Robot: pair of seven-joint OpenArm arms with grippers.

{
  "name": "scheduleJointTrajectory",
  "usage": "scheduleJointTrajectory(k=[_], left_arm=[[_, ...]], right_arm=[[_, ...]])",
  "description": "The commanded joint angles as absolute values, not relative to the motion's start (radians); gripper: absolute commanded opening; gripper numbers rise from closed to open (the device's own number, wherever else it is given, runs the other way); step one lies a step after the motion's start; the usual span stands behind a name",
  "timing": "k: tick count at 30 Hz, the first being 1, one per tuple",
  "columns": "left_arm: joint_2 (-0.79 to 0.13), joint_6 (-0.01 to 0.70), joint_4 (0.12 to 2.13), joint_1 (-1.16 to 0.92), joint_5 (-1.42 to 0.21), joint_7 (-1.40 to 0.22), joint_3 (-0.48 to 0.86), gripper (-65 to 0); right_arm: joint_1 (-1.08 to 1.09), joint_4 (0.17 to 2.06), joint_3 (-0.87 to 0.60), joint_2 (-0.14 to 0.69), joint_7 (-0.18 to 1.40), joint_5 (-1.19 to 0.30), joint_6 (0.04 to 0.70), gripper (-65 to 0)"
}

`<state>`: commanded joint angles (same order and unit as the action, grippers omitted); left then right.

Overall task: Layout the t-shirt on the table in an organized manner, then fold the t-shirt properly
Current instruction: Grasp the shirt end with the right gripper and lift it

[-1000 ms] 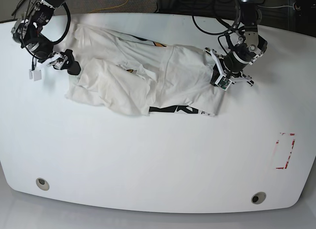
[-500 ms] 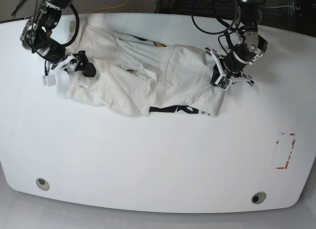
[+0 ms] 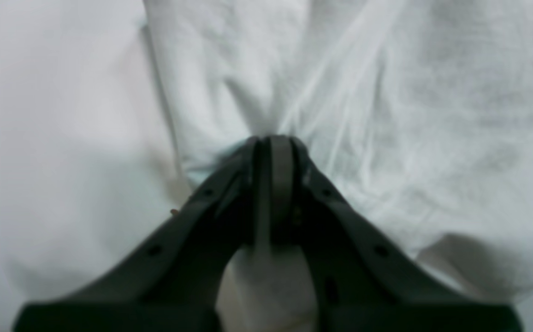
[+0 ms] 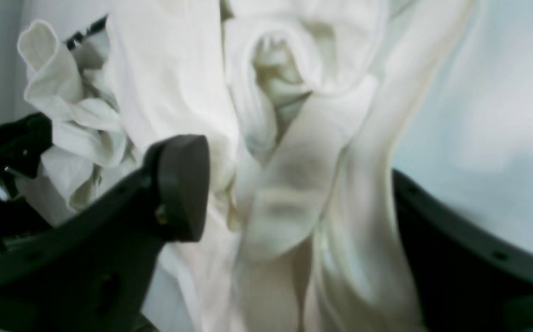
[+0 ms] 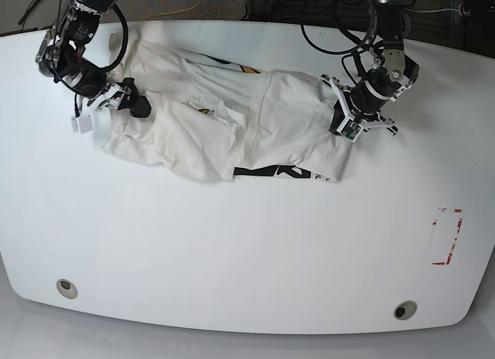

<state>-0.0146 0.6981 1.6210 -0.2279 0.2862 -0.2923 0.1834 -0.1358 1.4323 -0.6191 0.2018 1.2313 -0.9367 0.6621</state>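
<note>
Your t-shirt (image 5: 232, 123) lies crumpled on the surface (image 5: 247, 243), far half, stretched between both pincers. L pincer (image 3: 273, 140) is pressed together, pinching cloth at the shirt's right end in base view. R pincer (image 4: 294, 184) is spread w/ bunched fabric between its fingers. Long axis runs left-right; black print strip faces near edge.
</note>
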Motion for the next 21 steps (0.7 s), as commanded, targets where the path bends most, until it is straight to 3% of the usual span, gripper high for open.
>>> scheduleJointTrajectory(k=[4, 11, 21], left_arm=[[-0.015, 0.698, 1.621, -0.226, 0.286, -0.292, 0.183, -62.1], [-0.015, 0.698, 1.621, -0.226, 0.286, -0.292, 0.183, -62.1], [-0.015, 0.698, 1.621, -0.229, 0.286, -0.292, 0.183, -62.1]], right_arm=[[-0.137, 1.435, -0.585, 0.200, 1.211, -0.937, 0.661, -35.5], [-0.134, 1.449, -0.565, 0.199, 1.204, -0.937, 0.656, -65.0], [-0.142, 1.655, -0.564, 0.199, 1.210, -0.938, 0.624, -65.0]])
